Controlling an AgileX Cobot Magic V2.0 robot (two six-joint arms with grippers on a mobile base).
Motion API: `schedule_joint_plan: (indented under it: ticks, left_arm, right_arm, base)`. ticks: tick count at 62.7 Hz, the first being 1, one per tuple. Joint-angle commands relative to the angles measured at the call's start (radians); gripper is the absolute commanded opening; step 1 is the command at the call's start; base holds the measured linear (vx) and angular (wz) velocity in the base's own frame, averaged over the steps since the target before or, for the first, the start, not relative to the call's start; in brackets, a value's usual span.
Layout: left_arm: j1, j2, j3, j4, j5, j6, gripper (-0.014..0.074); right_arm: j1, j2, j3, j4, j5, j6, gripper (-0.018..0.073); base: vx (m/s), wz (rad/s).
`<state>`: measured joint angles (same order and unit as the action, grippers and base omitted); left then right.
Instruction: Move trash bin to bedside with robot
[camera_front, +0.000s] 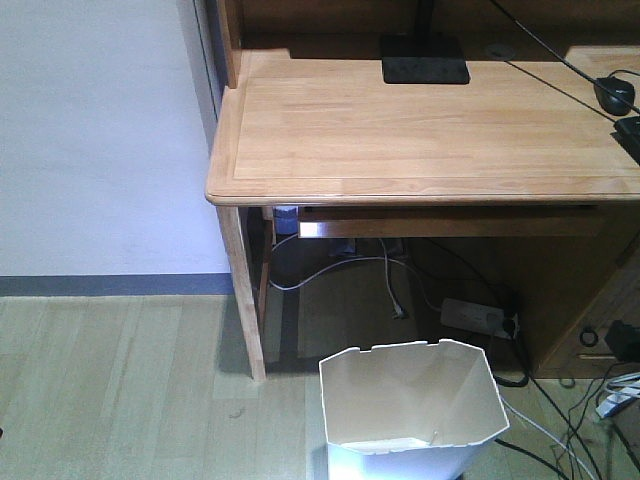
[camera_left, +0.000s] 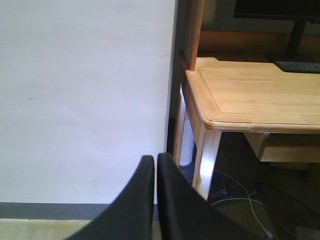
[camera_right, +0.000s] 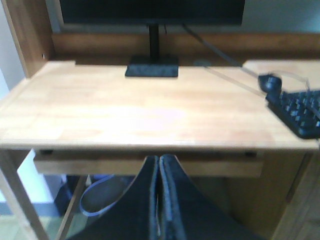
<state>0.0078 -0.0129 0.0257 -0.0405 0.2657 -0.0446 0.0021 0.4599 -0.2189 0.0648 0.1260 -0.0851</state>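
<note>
The white trash bin (camera_front: 412, 395) stands on the wooden floor at the bottom of the front view, just in front of the desk, its angular rim open upward and nothing inside. Part of my right gripper shows at the right edge of the front view. In the left wrist view my left gripper (camera_left: 155, 159) is shut with nothing between its black fingers, pointing at the white wall beside the desk leg. In the right wrist view my right gripper (camera_right: 159, 159) is shut and empty, facing the desk's front edge. The bedside is out of view.
A light wooden desk (camera_front: 400, 130) fills the space ahead, carrying a monitor stand (camera_front: 424, 60), a mouse (camera_front: 614, 93) and a keyboard (camera_right: 300, 112). Under it lie a power strip (camera_front: 472, 315) and loose cables. A white wall (camera_front: 100, 130) stands at left.
</note>
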Motion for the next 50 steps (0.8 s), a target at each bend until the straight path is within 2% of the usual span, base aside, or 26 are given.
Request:
schedule_joint_plan:
  ticks: [1, 16, 24, 39, 50]
  left_arm:
    - [0.0, -0.014, 0.019, -0.004, -0.068, -0.006, -0.0006]
    - [0.0, -0.014, 0.019, -0.004, -0.068, -0.006, -0.0006]
    - [0.0, -0.014, 0.019, -0.004, -0.068, -0.006, -0.0006]
    - [0.0, -0.014, 0.019, -0.004, -0.068, -0.006, -0.0006]
    - [0.0, -0.014, 0.019, -0.004, -0.068, -0.006, -0.0006]
  right_arm:
    - [0.001, 0.039, -0.037, 0.028, -0.075, 0.014, -0.0009]
    - [0.001, 0.051, -0.037, 0.034, -0.075, -0.008, 0.0028]
    - [0.001, 0.051, -0.037, 0.034, -0.074, -0.017, 0.0121]
    - [0.001, 0.051, -0.037, 0.034, -0.054, -0.017, 0.0384]
    - [0.001, 0.051, -0.037, 0.034, -0.047, -0.017, 0.0447]
  base:
    - [0.0, 0.0]
    - [0.0, 0.0]
    - [0.0, 0.0]
    - [0.0, 0.0]
    - [0.0, 0.0]
